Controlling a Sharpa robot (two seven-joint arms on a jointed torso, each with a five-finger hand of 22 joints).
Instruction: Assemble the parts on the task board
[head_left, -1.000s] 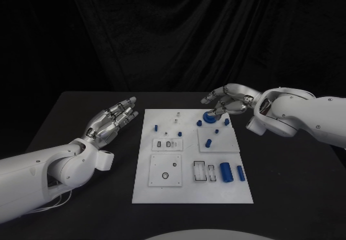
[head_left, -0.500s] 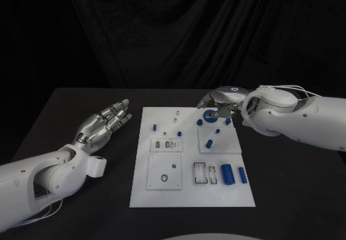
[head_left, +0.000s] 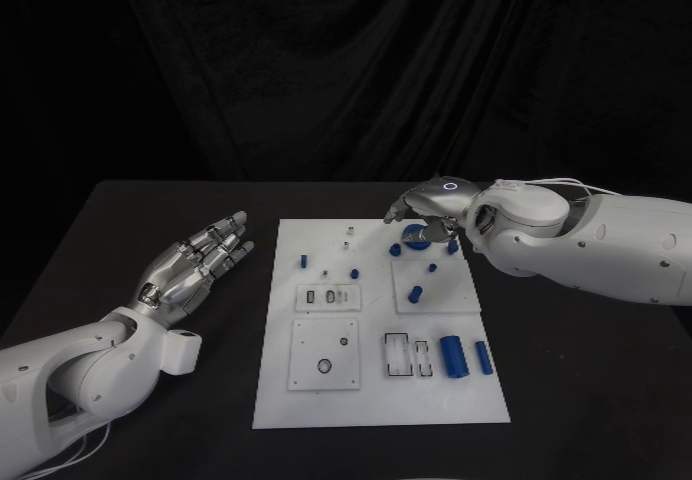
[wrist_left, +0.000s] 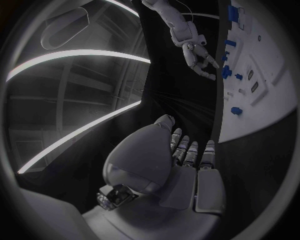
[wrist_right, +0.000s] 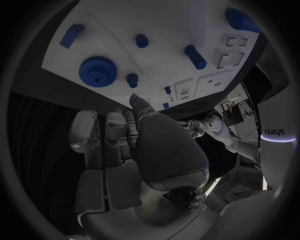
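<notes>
Assembly looks barely begun — most blue parts lie loose on the task board (head_left: 378, 400): a blue gear (wrist_right: 97, 71) at its far edge, small pegs (head_left: 415, 294) mid-board, and two blue cylinders (head_left: 453, 356) lying near the front right corner. The rectangular slots (head_left: 405, 355) beside them look unfilled, as does the square plate (head_left: 327, 353). The right hand (head_left: 426, 205) hovers above the gear, fingers apart, holding nothing. The left hand (head_left: 195, 262) hovers open and spread, left of the board.
</notes>
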